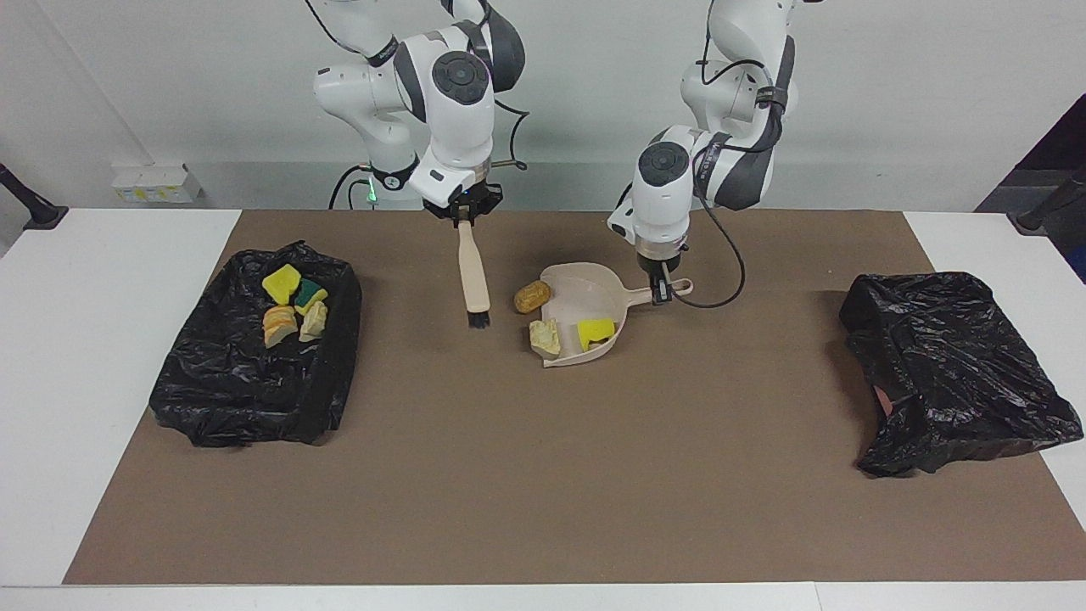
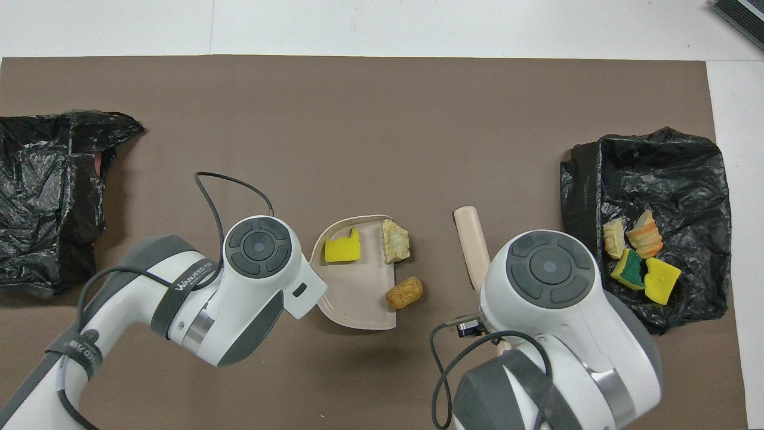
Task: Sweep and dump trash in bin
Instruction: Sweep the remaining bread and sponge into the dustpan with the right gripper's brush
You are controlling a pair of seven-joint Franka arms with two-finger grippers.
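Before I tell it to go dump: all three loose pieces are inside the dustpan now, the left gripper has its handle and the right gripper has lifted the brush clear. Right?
Not all three. The overhead view shows the golden-brown piece on the mat just outside the dustpan; only the yellow sponge chunk made it, and the pale bread piece straddles the front edge. The left gripper holds the handle; the right gripper holds the brush clear.
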